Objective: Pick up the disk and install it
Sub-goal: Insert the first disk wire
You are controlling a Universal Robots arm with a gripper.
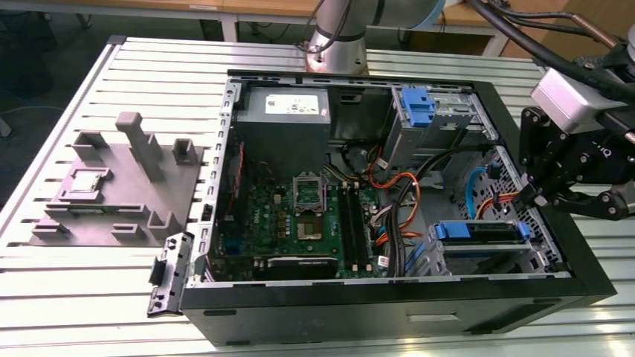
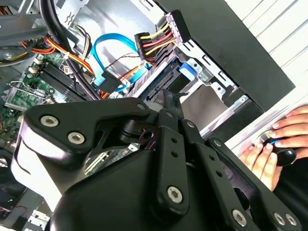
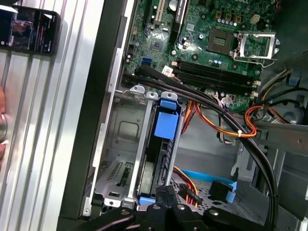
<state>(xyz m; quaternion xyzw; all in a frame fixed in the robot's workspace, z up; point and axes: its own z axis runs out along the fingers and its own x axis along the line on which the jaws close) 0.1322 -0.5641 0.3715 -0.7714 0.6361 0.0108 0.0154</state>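
Hanging at the exterior view's right, the gripper (image 1: 543, 197) is poised over the side wall of the open computer case (image 1: 397, 316). Its black linkage tilts in toward the metal drive cage (image 1: 501, 264) at the near corner. The arm (image 1: 335, 37) rises from behind the case. In the first wrist view the fingers (image 3: 159, 192) are drawn close together, nothing showing between them, and they point down at the cage, just above the disk.

The disk (image 1: 476, 230) sits inside that cage, not in the gripper. Its blue plastic bracket frames the end that faces the middle of the case. In the first wrist view it is seen edge-on as a dark slab with a blue tab, slotted between the cage's grey rails. Orange and yellow cables (image 3: 226, 127) run just beside it, and a green motherboard (image 1: 297, 216) lies beyond.

A second blue bracket (image 1: 421, 108) stands at the far side of the case, near the grey power supply (image 1: 282, 111). A person's hand (image 2: 276, 144) rests on the slatted surface (image 1: 79, 297) outside the case, and a phone (image 3: 29, 31) lies there too.
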